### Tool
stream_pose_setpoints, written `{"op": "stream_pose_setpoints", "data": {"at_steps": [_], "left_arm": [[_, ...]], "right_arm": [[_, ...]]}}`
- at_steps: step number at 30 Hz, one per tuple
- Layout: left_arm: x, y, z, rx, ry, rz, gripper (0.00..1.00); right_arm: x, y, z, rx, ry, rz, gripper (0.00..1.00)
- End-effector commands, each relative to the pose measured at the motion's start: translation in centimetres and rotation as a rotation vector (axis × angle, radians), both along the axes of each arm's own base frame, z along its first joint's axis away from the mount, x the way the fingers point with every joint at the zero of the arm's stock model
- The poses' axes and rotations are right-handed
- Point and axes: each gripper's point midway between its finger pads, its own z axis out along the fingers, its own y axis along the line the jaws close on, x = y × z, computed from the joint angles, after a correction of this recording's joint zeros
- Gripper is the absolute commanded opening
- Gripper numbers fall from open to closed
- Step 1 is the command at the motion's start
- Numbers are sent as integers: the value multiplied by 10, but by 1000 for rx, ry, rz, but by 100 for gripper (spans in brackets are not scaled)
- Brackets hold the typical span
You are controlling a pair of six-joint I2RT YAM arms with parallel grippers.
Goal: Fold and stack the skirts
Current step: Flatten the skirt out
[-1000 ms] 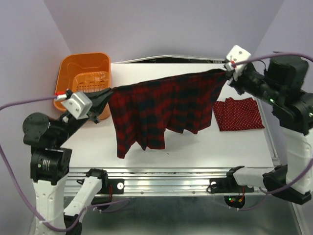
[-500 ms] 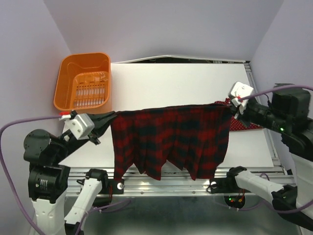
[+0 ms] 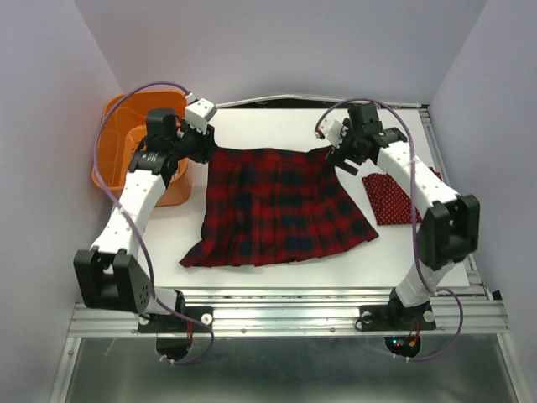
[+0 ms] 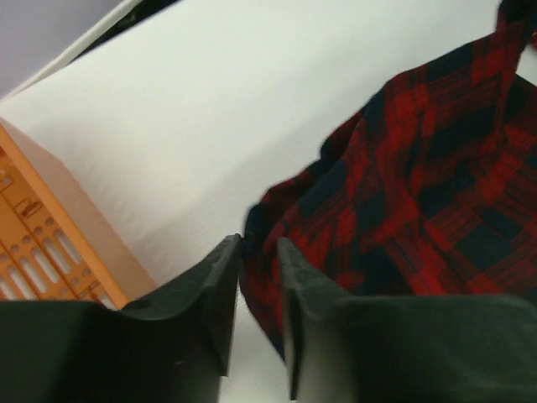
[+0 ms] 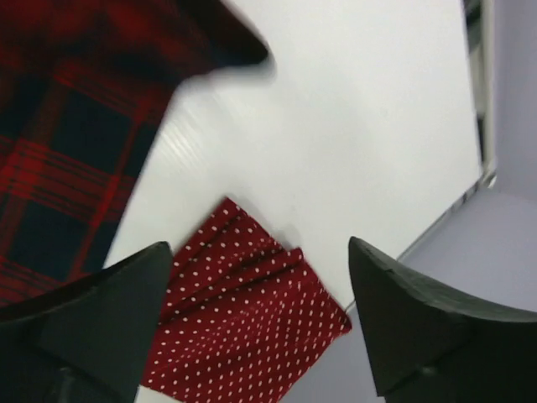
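Note:
The red-and-black plaid skirt [image 3: 281, 210] lies spread over the white table [image 3: 268, 126], waistband at the far side still in the air. My left gripper [image 3: 208, 149] is well above the table at its far left corner. In the left wrist view the fingers [image 4: 258, 248] stand a little apart, with the plaid skirt's [image 4: 419, 168] corner lying loose in the gap. My right gripper [image 3: 334, 151] hovers by the far right corner, wide open [image 5: 260, 252] and empty. The plaid edge [image 5: 59, 126] is off to its left. The folded dark red polka-dot skirt [image 3: 384, 206] [image 5: 243, 336] lies on the right, partly under the right arm.
An orange plastic basket [image 3: 109, 155] stands at the table's far left, right beside the left arm; its slotted wall [image 4: 42, 243] shows in the left wrist view. A metal rail [image 3: 294, 304] runs along the near edge. Purple walls close in on three sides.
Both arms came down and spread the hanging plaid skirt over the table. Both grippers opened off its corners.

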Motion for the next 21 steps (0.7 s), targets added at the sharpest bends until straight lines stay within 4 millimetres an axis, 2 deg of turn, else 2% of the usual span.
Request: {"op": "stream_pose_setpoints", "data": {"at_steps": [1, 2, 3, 5, 7, 8, 9, 10, 11, 12, 13, 14, 16, 18, 19, 21], "left_arm": [[67, 19, 55, 32, -191, 137, 51], [75, 21, 81, 22, -237, 152, 54], [82, 22, 76, 24, -207, 167, 59], [85, 27, 98, 33, -248, 198, 61], [76, 31, 104, 44, -248, 213, 62], [70, 32, 94, 61, -220, 213, 62], [61, 32, 94, 70, -217, 208, 62], [54, 32, 77, 94, -178, 199, 62], [40, 29, 74, 104, -169, 186, 62], [33, 27, 66, 114, -153, 174, 62], [25, 26, 58, 125, -141, 164, 62], [16, 24, 31, 145, -87, 151, 62], [-4, 14, 22, 152, -71, 115, 62], [-20, 5, -3, 167, -5, 65, 62], [-28, 0, -11, 170, 14, 69, 62], [-36, -7, -19, 169, 50, 62, 62]], "right_arm": [[79, -28, 31, -66, -178, -177, 96], [85, -26, 29, -60, -169, -193, 97], [85, -22, 28, -31, -144, -201, 100], [90, -15, 36, 1, -132, -194, 100], [79, -8, 31, 32, -75, -167, 99], [71, -7, 27, 36, -47, -155, 97], [61, -3, 18, 48, 4, -131, 93], [53, -1, 11, 52, 42, -117, 90], [36, 4, -7, 70, 122, -90, 83], [28, 5, -15, 77, 161, -85, 83], [20, 7, -24, 87, 202, -76, 76], [12, 10, -32, 98, 242, -67, 74], [-7, 16, -55, 127, 353, -56, 65], [-18, 18, -72, 137, 421, -62, 62], [-27, 19, -88, 133, 481, -66, 57], [-37, 17, -105, 125, 539, -81, 53]]}}
